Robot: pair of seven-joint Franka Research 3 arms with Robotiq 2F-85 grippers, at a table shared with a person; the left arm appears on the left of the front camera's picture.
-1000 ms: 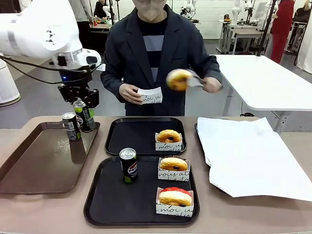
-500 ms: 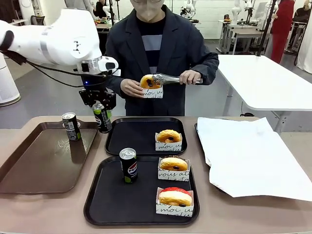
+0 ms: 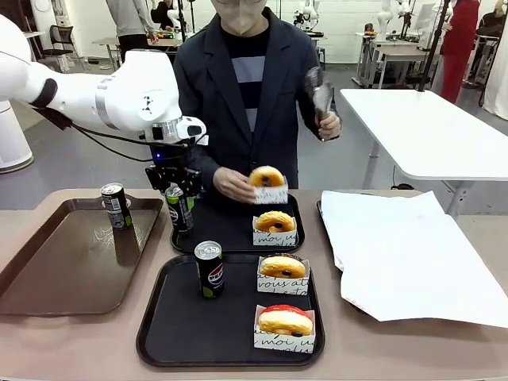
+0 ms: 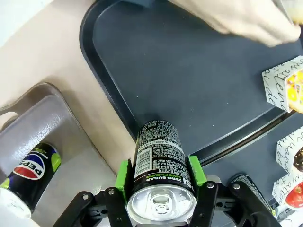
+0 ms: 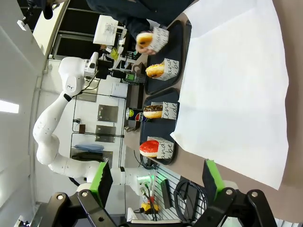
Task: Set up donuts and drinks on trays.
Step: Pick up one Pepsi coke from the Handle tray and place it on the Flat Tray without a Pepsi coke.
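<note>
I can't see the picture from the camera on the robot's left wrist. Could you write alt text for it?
The left gripper, black with green pads, is shut on a black soda can, holding it above the edge of a black tray. A second can stands on a brown tray to one side; a person's hand and sleeved donuts show at the far edges.

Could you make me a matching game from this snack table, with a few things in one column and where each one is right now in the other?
Things:
1. can with the green markings
2. donut with red glaze
3. tongs
4. can on its own

Places:
A. standing on the brown tray
B. gripped by the left gripper
C. on the nearer black tray
D. raised in the person's hand

Pairs: 1-B, 2-C, 3-D, 4-A
</note>
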